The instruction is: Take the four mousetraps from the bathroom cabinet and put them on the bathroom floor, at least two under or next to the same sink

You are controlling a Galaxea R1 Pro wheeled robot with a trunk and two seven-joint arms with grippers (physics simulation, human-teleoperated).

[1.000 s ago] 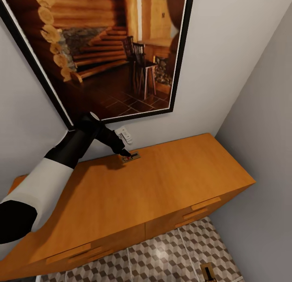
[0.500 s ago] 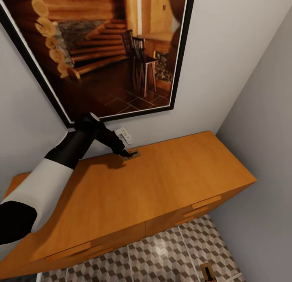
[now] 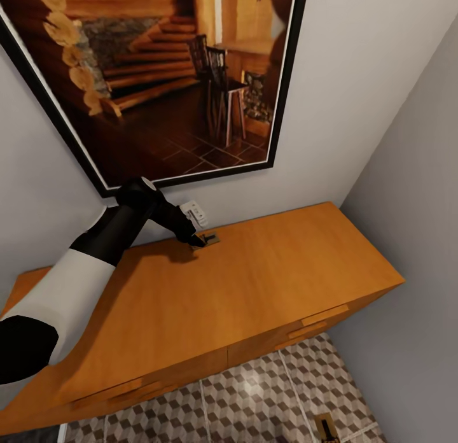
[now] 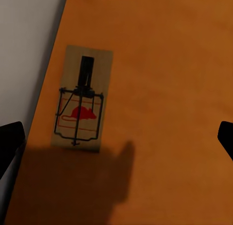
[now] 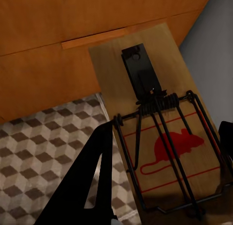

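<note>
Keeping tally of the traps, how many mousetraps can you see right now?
2. One mousetrap lies on the cabinet by the wall, below the left tool; the other mousetrap sits in the right tool. Others may be hidden.

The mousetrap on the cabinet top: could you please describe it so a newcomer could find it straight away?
Start at the wide orange-brown cabinet under the large framed picture. Along its back edge by the wall, just below the white wall switch, lies the mousetrap at the left hand. It is a flat tan board with black wire and a red mouse print.
</note>
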